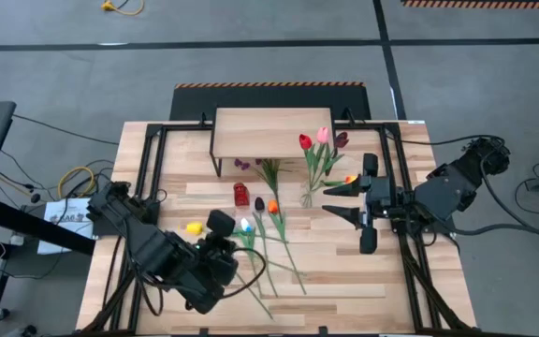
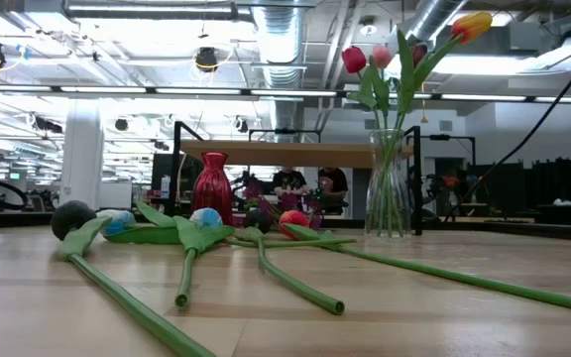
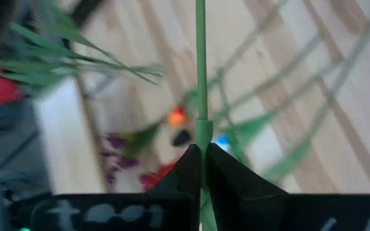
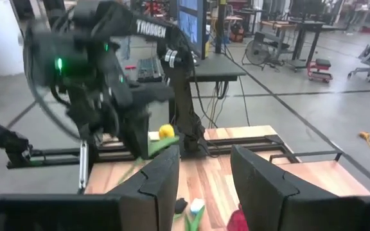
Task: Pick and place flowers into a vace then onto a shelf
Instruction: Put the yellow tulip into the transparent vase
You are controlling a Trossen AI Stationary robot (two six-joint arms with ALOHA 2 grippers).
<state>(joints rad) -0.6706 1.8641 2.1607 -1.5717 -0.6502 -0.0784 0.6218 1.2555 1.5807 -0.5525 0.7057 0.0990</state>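
Observation:
My left gripper (image 1: 221,225) (image 3: 202,149) is above the table's near left part, shut on a yellow tulip (image 1: 193,227); the right wrist view shows its yellow head (image 4: 166,131) beside that gripper. My right gripper (image 1: 337,203) (image 4: 204,163) is open and empty, right of the clear glass vase (image 1: 308,197) (image 2: 390,188). The vase stands upright on the table and holds red, pink, maroon and orange tulips (image 1: 321,140). Several tulips (image 1: 268,234) lie flat on the table. The shelf (image 1: 271,134) stands at the far edge. My left gripper pinches the yellow tulip's green stem (image 3: 202,122) between its two fingers. The stem runs straight on past the fingertips (image 3: 188,160), along the fingers. The tulip is lifted clear of the table. How far the hold is from the head does not show.
A small red vase (image 1: 240,195) (image 2: 212,186) stands left of the glass vase. A purple sprig (image 1: 242,164) lies in front of the shelf. Black frame rails (image 1: 152,178) run along both table sides. People sit in the room beyond the table (image 2: 310,183).

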